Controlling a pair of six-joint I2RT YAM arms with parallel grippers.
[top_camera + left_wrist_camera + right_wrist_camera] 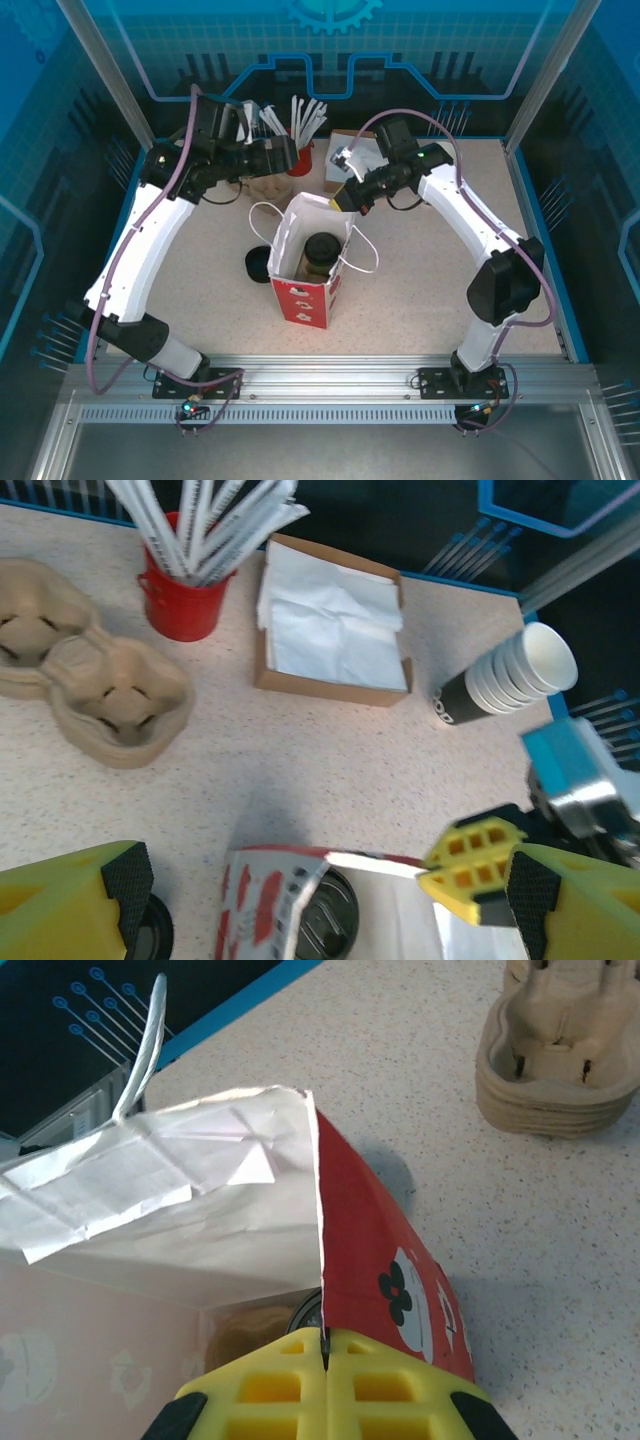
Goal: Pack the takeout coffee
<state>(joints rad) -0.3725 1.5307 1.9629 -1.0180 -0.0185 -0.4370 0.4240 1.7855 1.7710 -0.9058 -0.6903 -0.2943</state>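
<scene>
The worktop (420, 290) is lying pale and speckled under a blue-walled enclosure (330, 40), with an aluminium rail (330, 385) running along its near edge where both arm bases are sitting. A red-and-white paper bag (300, 290) is standing upright near the middle. The takeout coffee (322, 252) is sitting inside it, its round black lid facing up. A low stack of black lids (256, 265) is resting just beside the bag on its left.

From above, the far clutter is partly hiding behind the arms. The left wrist camera is laying it out plainly: a red cup of wrapped straws (185, 605), a cardboard box of white napkins (330, 690), pulp cup carriers (95, 685) and a tipped stack of lidless cups (510, 675) with white insides. That same view is catching the coffee's lid through the bag's mouth. The right wrist camera is giving the grip up close — the bag's white inner wall and red outer face are meeting at a corner edge that runs straight down into the yellow fingers.

The left arm is arching up from its base and bending inward over the far-left clutter. The left hand (328, 885) is hanging above the bag with its fingers spread wide and gripping nothing. The right arm is curving in from the right side, and the right hand (325, 1360) is reaching to the bag's far rim — its fingers are pressing together on that paper edge.
</scene>
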